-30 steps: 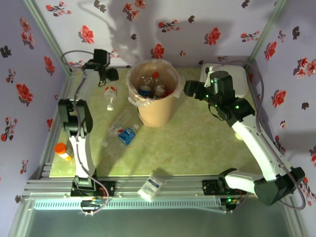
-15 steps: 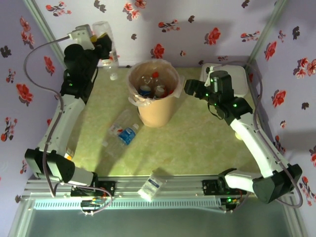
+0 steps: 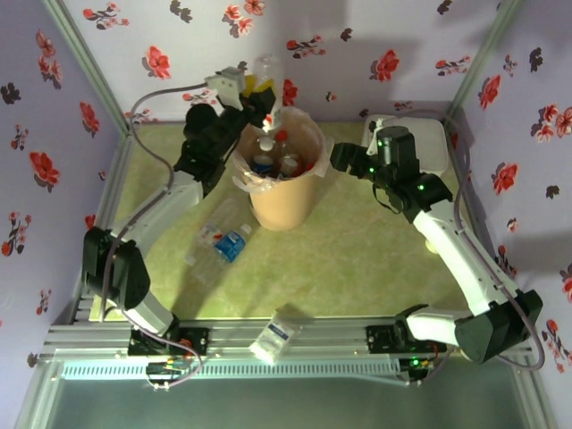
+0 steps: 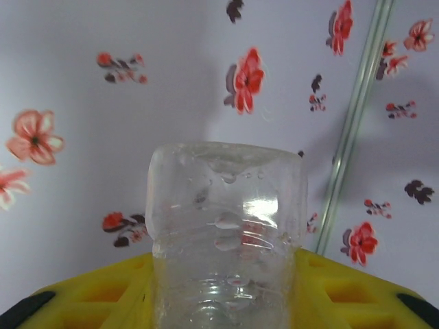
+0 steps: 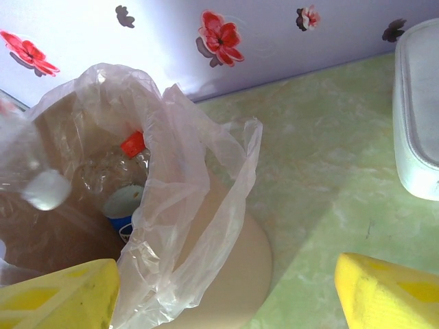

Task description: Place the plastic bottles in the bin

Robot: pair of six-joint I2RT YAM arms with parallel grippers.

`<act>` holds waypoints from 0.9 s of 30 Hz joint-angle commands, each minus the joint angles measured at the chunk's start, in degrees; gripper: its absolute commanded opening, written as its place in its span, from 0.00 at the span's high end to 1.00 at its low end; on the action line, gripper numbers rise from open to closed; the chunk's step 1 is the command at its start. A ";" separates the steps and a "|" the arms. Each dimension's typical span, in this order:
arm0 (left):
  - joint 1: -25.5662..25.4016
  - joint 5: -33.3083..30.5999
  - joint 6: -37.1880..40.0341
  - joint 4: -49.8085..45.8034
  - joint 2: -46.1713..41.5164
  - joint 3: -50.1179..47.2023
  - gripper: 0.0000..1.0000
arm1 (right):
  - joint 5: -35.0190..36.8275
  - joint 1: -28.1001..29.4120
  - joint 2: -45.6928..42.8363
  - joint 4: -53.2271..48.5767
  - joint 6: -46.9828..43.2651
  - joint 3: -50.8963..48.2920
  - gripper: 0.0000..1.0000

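Note:
My left gripper (image 3: 260, 89) is shut on a clear plastic bottle (image 3: 265, 65), held upright with its white cap down above the back-left rim of the bin (image 3: 279, 201). In the left wrist view the bottle (image 4: 226, 219) stands between the yellow fingers (image 4: 96, 298). The tan bin (image 5: 233, 274), lined with a clear bag, holds several bottles (image 5: 116, 181). My right gripper (image 3: 333, 158) hangs open beside the bin's right rim, nothing gripped. Two more bottles (image 3: 223, 241) lie on the table left of the bin.
A flat white box (image 3: 427, 143) sits at the back right, behind the right arm; its corner (image 5: 418, 116) appears in the right wrist view. A white-and-blue packet (image 3: 273, 337) lies on the front rail. Flowered walls enclose the table.
The left arm has lifted the bottle from the table at the back left and swung it right, to above the bin's rim. The right arm has hardly moved.

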 commanded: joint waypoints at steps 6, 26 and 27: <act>-2.60 1.43 1.55 11.22 1.48 -6.75 0.47 | -0.61 -0.68 0.24 1.53 0.61 -1.29 0.17; -2.48 -4.51 4.89 -2.91 -7.07 -6.07 0.20 | -3.58 -0.94 3.81 3.25 0.45 2.09 0.18; -2.35 -5.40 4.39 -5.56 -7.29 -5.24 0.20 | -3.87 -0.94 3.96 3.46 0.51 2.27 0.18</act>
